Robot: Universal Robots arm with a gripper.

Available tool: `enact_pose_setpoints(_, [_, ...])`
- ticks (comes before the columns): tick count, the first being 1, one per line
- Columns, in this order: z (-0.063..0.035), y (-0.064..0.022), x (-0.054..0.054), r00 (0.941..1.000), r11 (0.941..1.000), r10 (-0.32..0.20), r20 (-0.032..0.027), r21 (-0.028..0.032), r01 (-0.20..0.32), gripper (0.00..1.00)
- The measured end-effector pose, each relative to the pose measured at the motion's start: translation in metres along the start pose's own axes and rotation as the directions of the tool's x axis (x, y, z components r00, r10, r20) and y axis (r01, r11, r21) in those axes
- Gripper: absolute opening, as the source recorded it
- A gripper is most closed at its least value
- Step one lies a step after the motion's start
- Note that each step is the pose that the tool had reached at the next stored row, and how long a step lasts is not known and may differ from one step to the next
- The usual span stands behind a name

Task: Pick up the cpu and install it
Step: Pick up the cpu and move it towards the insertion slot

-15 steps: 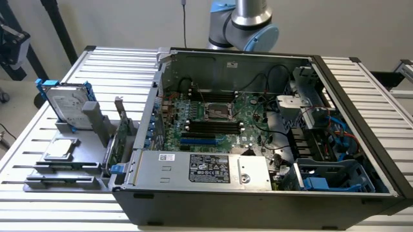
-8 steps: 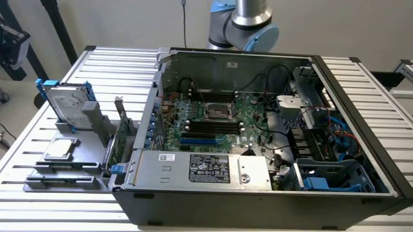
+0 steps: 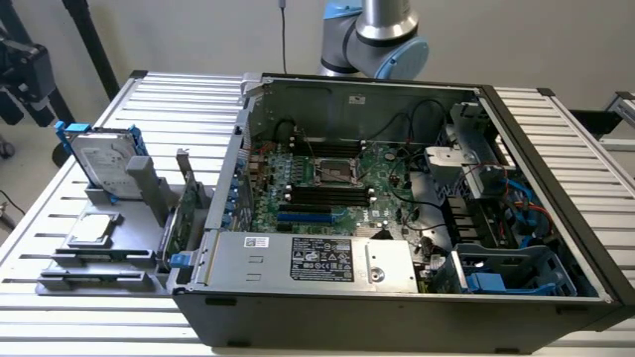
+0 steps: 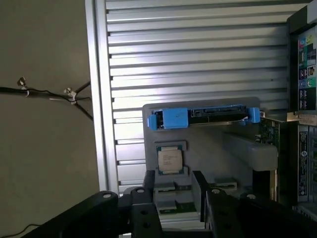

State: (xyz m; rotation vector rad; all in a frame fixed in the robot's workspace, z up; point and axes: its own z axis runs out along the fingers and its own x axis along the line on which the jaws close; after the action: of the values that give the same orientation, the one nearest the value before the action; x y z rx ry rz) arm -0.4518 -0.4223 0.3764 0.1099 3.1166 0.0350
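Observation:
The cpu [image 3: 89,229] [image 4: 170,160], a small flat silver-grey square chip, lies flat in a recess of the grey holder stand [image 3: 147,256] at the exterior view's left, outside the computer case. In the wrist view my gripper [image 4: 176,201] hangs above the stand, open, its two dark fingers [image 4: 150,191] apart with nothing between them. The cpu lies just beyond the fingertips, roughly in line with the gap. The motherboard's empty cpu socket [image 3: 335,172] sits in the middle of the open case [image 3: 397,312]. The arm [image 3: 382,30] rises behind the case.
A silver hard drive with blue rails [image 3: 100,160] [image 4: 203,118] stands upright in the stand behind the cpu. A green card [image 3: 184,216] stands beside it. A silver box with a black label [image 3: 317,260] fills the case's near side. Cables and a blue drive cage [image 3: 506,275] occupy its right.

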Motion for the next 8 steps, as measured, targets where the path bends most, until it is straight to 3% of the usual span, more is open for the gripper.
enact_pose_setpoints(1, [0.0017, -0.0002, 0.000, 1.0000, 1.0000, 0.000, -0.0001, 0.0001, 0.000, 0.47])
enact_pose_setpoints(5, [0.0091, -0.0010, 0.000, 1.0000, 1.0000, 0.000, 0.0000, 0.0000, 0.000, 0.65])
enact_pose_setpoints(8, [0.0145, -0.0016, 0.000, 1.0000, 1.0000, 0.000, 0.0000, 0.0000, 0.000, 0.65])
